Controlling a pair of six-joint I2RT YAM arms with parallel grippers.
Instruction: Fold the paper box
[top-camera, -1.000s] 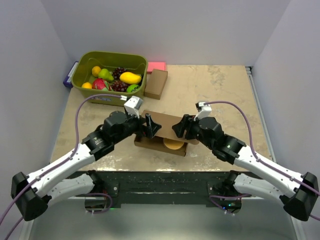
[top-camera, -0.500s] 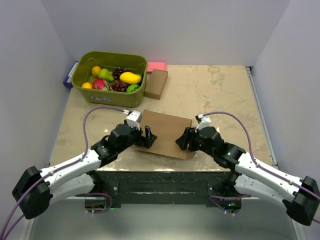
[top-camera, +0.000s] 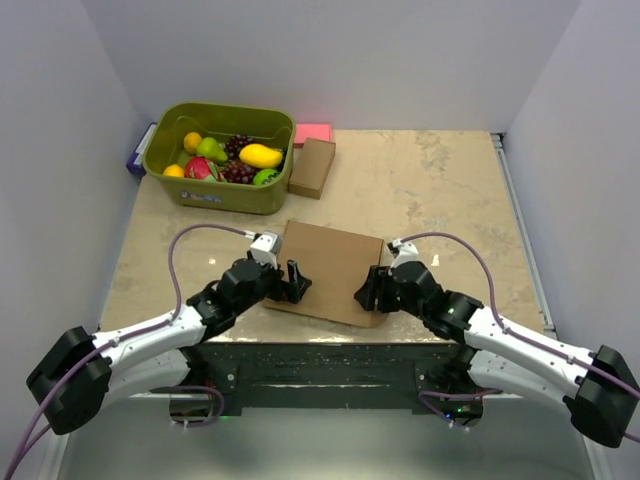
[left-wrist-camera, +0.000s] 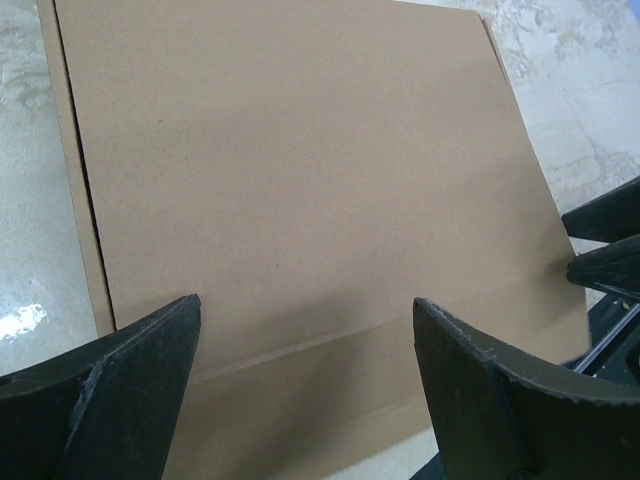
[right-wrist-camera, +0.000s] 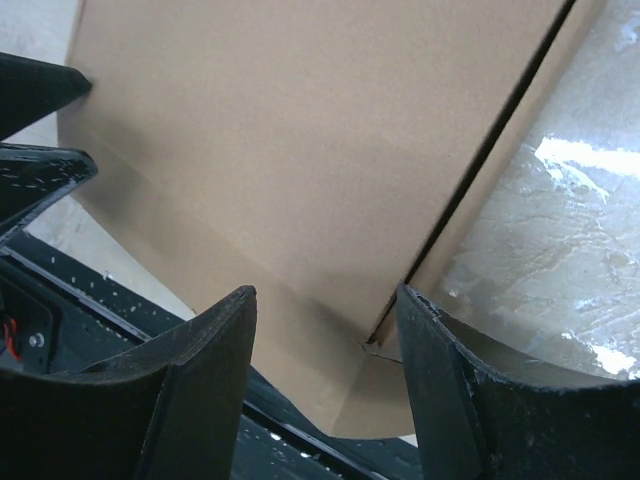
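Jaws of the left gripper (left-wrist-camera: 305, 310) stand wide apart and hold nothing. Its black fingers (left-wrist-camera: 110, 400) frame the flat brown top of the paper box (left-wrist-camera: 300, 170), which fills most of the left wrist view. The right gripper (right-wrist-camera: 325, 300) has its jaws parted less widely, with nothing clamped between them. Under that gap lies the box's near right corner, where a dark slit runs between the top panel and a narrow side strip. Whether any fingertip presses on the cardboard cannot be told.

Seen from above, the left gripper (top-camera: 293, 282) sits at the box's left side and the right gripper (top-camera: 368, 290) at its right side, facing each other across the near part of the lid. The paper box (top-camera: 335, 262) lies shut and flat, turned slightly askew, at the middle of the table (top-camera: 450, 190) and close to its near edge.

Well apart from it, toward the far edge, stands a small brown cardboard box (top-camera: 312, 167). It is just beside a green bin (top-camera: 215, 195) of toy fruit at the far left corner. A pink block (top-camera: 313, 132) lies behind the small box, and a purple-blue item (top-camera: 135, 158) shows at the bin's left side.
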